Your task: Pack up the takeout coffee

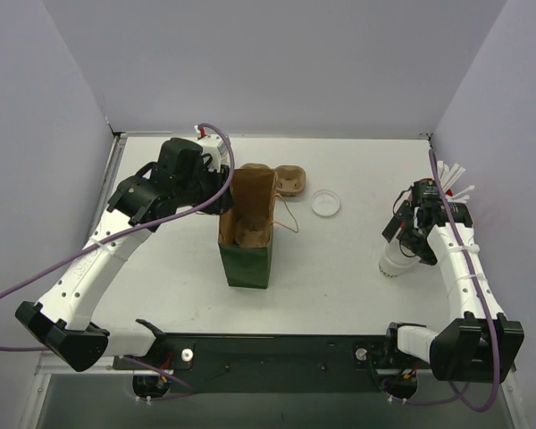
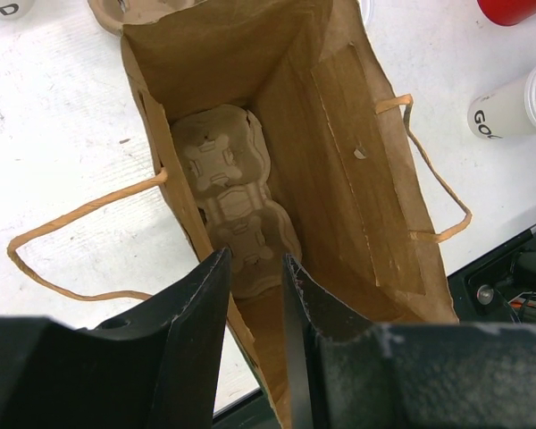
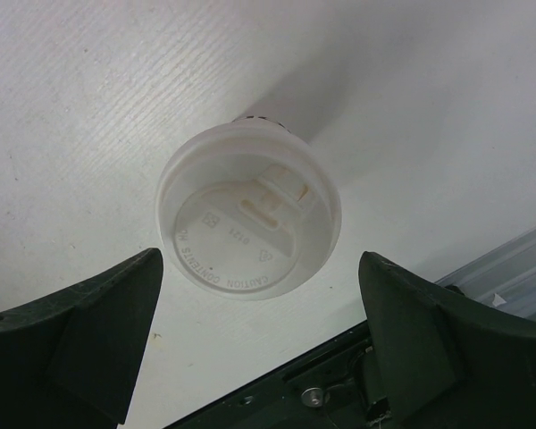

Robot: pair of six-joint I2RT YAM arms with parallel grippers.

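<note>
Hovering over a lidded coffee cup near the front right of the table, the right gripper points down at a tilt. Its jaws are spread wide to either side of the lid and touch nothing. That looks like the line-up for a top grasp, with room to drop around the cup's rim.

Further in, near the middle, a paper bag stands upright with its mouth open. A moulded-cardboard cup carrier lies flat at the bottom, its wells empty, so no coffee is packed yet. The left gripper straddles the bag's left wall, one finger inside and one outside with a narrow gap between. I cannot tell whether it really pinches the paper. Its place there probably serves to steady the bag and hold the mouth open for loading.

Beyond the bag sits a second carrier, with a loose plastic lid beside it on the bare table. At the far right stands a red cup holding white straws, well apart from the bag.
</note>
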